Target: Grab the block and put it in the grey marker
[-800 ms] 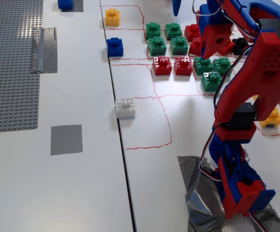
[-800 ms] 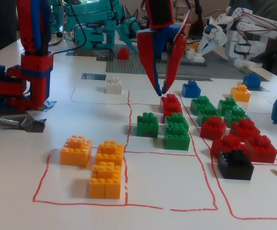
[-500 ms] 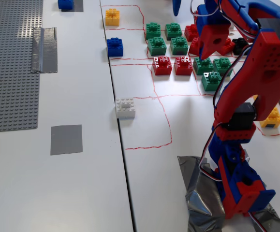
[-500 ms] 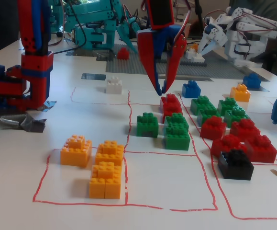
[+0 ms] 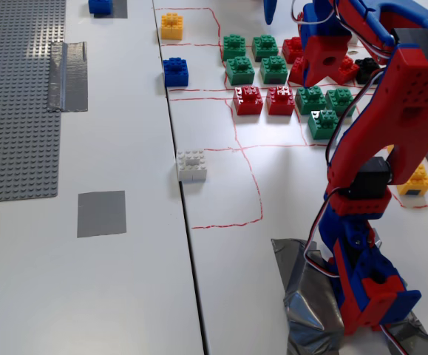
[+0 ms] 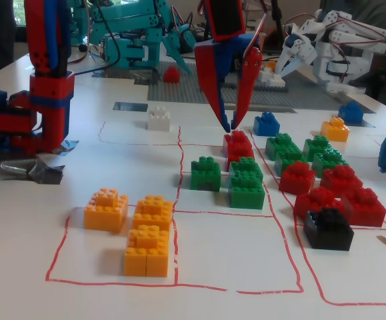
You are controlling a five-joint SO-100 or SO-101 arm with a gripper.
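1. In a fixed view from above, the red and blue arm (image 5: 380, 148) rose from the lower right and reached toward the top of the picture. Its gripper (image 5: 313, 78) hung over the brick rows; from this angle I cannot tell how its fingers stood.
2. Left of the fingers sat two red bricks side by side; the nearer one was the block (image 5: 280, 100), the other a red brick (image 5: 248, 100). Green bricks (image 5: 324, 111) lay just below the gripper.
3. The grey marker (image 5: 101, 213) lay flat, well apart from the fingers, toward the lower left. A white brick (image 5: 191, 166) sat between marker and block.
4. In the low fixed view, the gripper (image 6: 231, 127) pointed down, its fingers (image 6: 209, 80) narrowly spread and holding nothing.
5. The fingertips hovered just above the block (image 6: 237, 143), seemingly not touching it.
6. The grey marker (image 6: 129, 107) lay left of the fingers, farther back, beside the white brick (image 6: 159, 119).
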